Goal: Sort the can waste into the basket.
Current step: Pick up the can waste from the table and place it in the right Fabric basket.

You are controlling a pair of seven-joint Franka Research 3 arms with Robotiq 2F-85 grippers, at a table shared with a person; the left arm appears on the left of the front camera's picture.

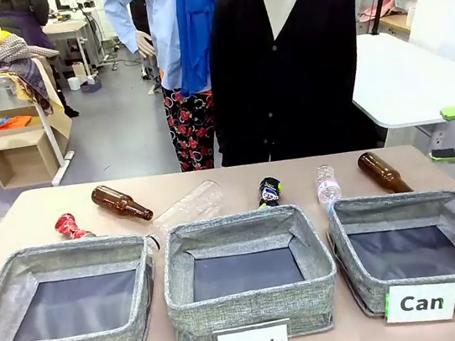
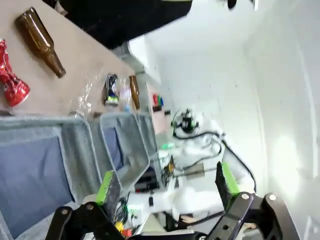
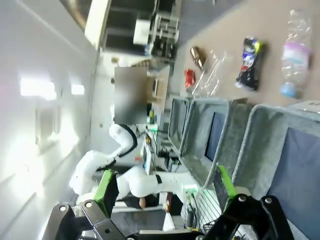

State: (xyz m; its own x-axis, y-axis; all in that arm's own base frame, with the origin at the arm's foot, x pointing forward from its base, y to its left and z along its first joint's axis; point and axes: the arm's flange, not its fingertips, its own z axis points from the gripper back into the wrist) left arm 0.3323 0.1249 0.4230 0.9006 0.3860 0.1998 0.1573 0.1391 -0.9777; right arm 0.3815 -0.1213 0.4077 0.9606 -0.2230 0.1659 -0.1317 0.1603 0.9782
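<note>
- Front view: three grey woven baskets line the lower frame on the tan table (image 1: 26, 211). The grey woven basket labelled "Can" (image 1: 403, 210) sits at lower right, its dark lining showing. Behind the row, the shiny red crushed can (image 1: 69, 227) lies at centre left, next to a brown glass bottle (image 1: 120, 202). The black printed crushed can (image 1: 269, 191) lies at centre, just beyond the grey "Plastic" basket (image 1: 244, 229) (both cans are outside every basket). The right gripper (image 1: 451, 133) hangs at the right edge, beside the table, with its fingers released and spread.
- Left wrist view: the left gripper (image 2: 166, 184) rises from the bottom edge, its green pads wide apart and clasping no object. The red can (image 2: 12, 80) lies at the left edge and the black can (image 2: 111, 90) sits left of centre.
- Right wrist view: the right gripper's pads stand apart at the bottom edge. The black can (image 3: 250, 62) lies at upper right beside a small clear plastic bottle (image 3: 295, 55) (label pink), and the "Can" basket (image 3: 260, 145) fills the lower right.
</note>
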